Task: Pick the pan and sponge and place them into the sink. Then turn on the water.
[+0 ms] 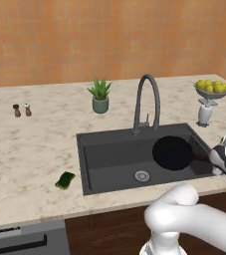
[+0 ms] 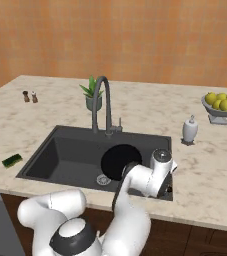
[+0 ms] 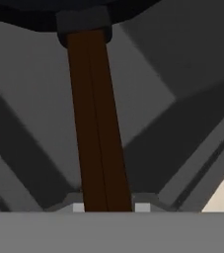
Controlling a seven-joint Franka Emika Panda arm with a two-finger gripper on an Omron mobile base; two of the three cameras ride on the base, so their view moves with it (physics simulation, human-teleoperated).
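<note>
Fingertips [image 3: 142, 207] pinching pan handle [image 3: 97, 123] from both sides. Pan [image 1: 172, 152] over sink [image 1: 109, 164], right half, 2 o'clock of drain [image 1: 142, 175]. Risk: early release, pan clangs or tips onto basin wall. Sponge [image 1: 64, 180] on counter at sink's 9 o'clock; tap [image 1: 147, 102] lever untouched.

Pan [image 1: 171, 153] over sink [image 1: 109, 164], sponge [image 1: 64, 180] left.
</note>
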